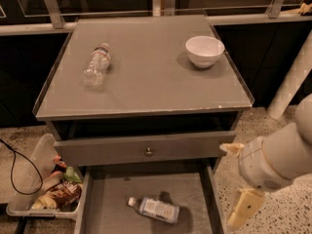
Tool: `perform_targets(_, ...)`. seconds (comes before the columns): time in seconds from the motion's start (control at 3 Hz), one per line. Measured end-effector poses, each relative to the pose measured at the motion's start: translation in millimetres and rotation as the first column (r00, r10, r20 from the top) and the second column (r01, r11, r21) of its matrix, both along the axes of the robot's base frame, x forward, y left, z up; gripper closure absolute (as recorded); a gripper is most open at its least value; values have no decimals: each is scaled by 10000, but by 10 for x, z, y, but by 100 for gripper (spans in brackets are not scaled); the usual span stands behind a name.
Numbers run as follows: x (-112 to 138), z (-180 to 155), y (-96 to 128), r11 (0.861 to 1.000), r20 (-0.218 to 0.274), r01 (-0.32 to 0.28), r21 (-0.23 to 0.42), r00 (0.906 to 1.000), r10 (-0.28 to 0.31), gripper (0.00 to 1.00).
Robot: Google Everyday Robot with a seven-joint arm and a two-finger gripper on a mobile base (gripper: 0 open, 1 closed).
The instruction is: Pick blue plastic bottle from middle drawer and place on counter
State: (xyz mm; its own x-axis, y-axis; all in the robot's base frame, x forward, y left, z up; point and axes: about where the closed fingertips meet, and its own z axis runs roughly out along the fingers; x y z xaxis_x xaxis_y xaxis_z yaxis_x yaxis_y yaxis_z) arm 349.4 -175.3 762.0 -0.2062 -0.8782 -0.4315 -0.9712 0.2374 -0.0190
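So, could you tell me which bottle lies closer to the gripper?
The blue plastic bottle in the middle drawer; the gripper hangs right of that drawer, while the red-labelled clear bottle lies on the counter.

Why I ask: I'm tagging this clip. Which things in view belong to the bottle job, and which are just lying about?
Job: blue plastic bottle, lying in the open middle drawer; counter; claw, open and empty, right of the drawer.
Lying about: clear bottle and white bowl on the counter; snack bin on the floor, left; knobbed drawer front.
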Motion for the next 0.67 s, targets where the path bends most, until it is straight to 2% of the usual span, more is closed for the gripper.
perform_targets(0.33,110,-523,3,9938,-65,1063,317,9943,-1062,0)
perform_targets(0.67,385,-971,26,9814,371,1762,759,9831,-1793,0)
